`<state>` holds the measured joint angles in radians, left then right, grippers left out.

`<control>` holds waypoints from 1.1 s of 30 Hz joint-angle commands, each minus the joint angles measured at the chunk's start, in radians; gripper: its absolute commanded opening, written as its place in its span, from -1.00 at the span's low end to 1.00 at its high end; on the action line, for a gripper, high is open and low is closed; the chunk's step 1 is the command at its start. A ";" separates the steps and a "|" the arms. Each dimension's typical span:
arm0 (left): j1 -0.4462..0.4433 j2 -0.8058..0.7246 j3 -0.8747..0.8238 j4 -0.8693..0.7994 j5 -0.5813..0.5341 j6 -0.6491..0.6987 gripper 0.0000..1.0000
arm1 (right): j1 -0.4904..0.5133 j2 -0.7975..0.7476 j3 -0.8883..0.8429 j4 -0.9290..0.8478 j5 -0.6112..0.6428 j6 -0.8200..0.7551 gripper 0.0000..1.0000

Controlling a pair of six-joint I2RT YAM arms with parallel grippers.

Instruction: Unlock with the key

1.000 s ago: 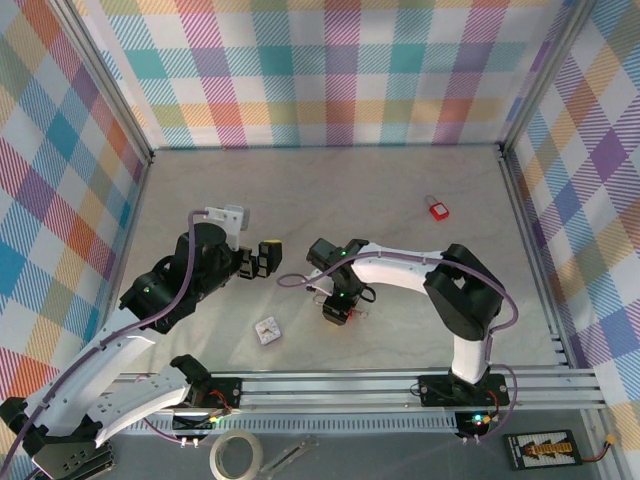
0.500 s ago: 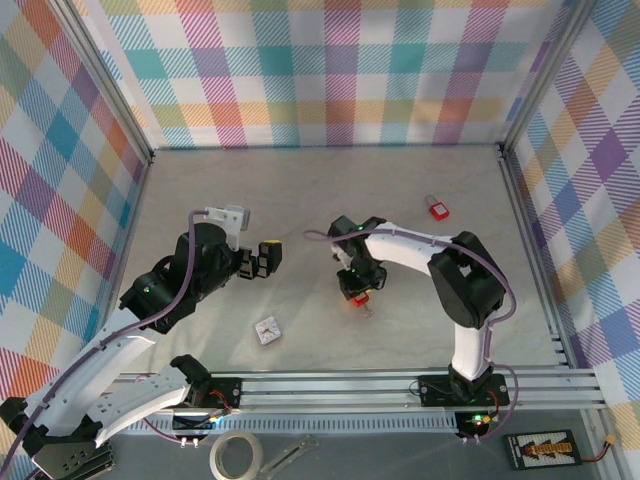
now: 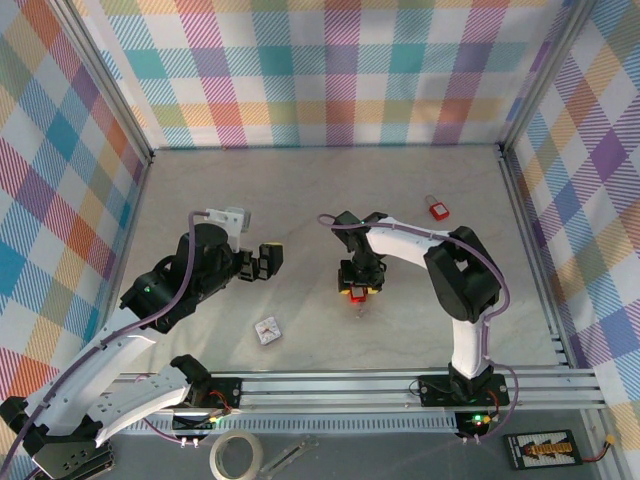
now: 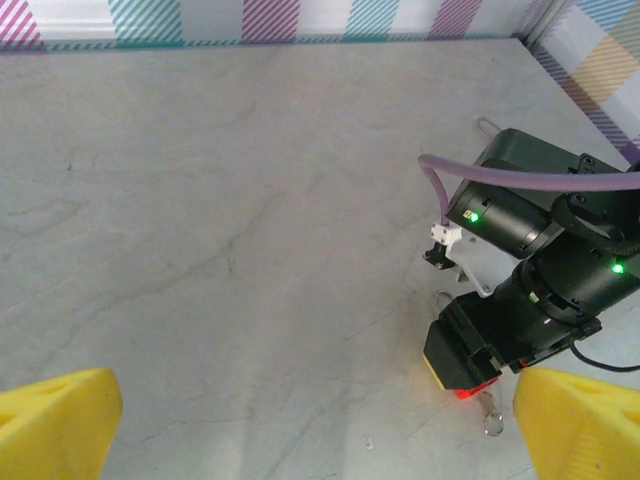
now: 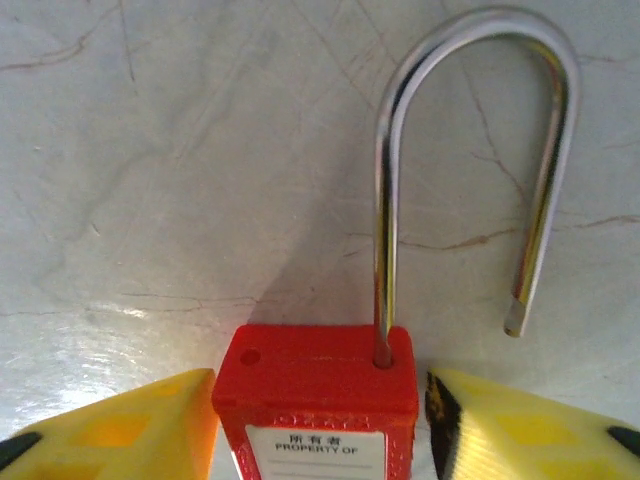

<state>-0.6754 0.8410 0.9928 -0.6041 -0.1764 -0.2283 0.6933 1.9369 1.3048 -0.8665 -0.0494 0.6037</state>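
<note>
The red padlock [image 5: 315, 390] is lying on the surface [image 5: 150, 150], with its body right between the right gripper's [image 5: 320, 425] jaws. They sit close on both sides, but I honestly can't tell if they're pinching it. The shackle [image 5: 381, 200] looks swung out, short leg hanging free. The left gripper [image 4: 320, 420] hovers nearby, jaws spread wide, nothing in them. My guess on handling: small, rigid and light, with a slick steel loop that'll pivot. So grab the body's flat sides, not the loop.

Black-and-white arms [image 3: 400, 238] carry purple cables [image 4: 520, 178] and yellow jaws
</note>
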 commanded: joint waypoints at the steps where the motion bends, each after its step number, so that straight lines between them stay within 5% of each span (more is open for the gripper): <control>1: 0.007 -0.020 0.012 -0.031 0.000 -0.030 0.99 | 0.005 0.005 0.037 0.001 -0.023 0.056 0.28; 13: 0.007 -0.036 0.033 -0.178 -0.069 -0.230 0.99 | 0.005 -0.370 -0.033 0.017 0.001 0.011 0.65; 21: 0.007 -0.065 0.004 -0.404 -0.256 -0.480 0.99 | -0.003 -0.674 -0.127 0.042 -0.008 -0.166 0.96; 26: 0.009 -0.105 0.003 -0.602 -0.418 -0.626 0.99 | -0.022 -0.765 -0.197 0.105 -0.110 -0.224 0.98; 29: 0.067 -0.078 0.003 -0.712 -0.461 -0.668 0.99 | -0.042 -0.796 -0.228 0.117 -0.152 -0.244 0.98; 33: 0.197 -0.063 -0.029 -0.696 -0.356 -0.637 0.99 | -0.079 -0.818 -0.248 0.093 -0.196 -0.261 0.98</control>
<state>-0.5373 0.7708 0.9913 -1.2369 -0.5522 -0.8444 0.6353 1.1454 1.0676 -0.7795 -0.1799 0.3866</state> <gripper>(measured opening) 0.996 0.990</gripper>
